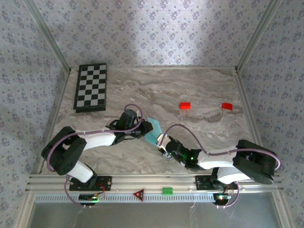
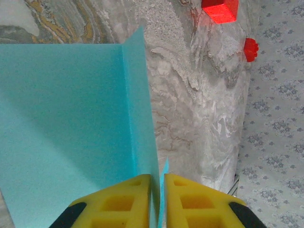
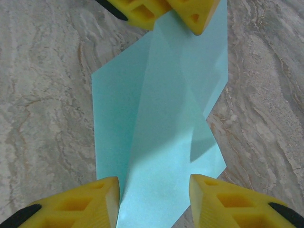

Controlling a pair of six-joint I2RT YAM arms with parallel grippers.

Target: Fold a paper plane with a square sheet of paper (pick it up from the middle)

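1. The left pincer (image 2: 156,184) is slightly open around a raised fold of the paper plane (image 2: 71,118), with the thin edge standing between its yellow fingers (image 2: 118,205).
2. Ahead of that pincer and to its left, the rest of the light blue paper spreads out over the marble surface (image 2: 199,104).
3. The right pincer (image 3: 153,187) is released, its fingers apart, and the plane's narrow end lies flat between them.
4. Two red blocks (image 2: 219,9) sit well beyond the left pincer, off to its right.
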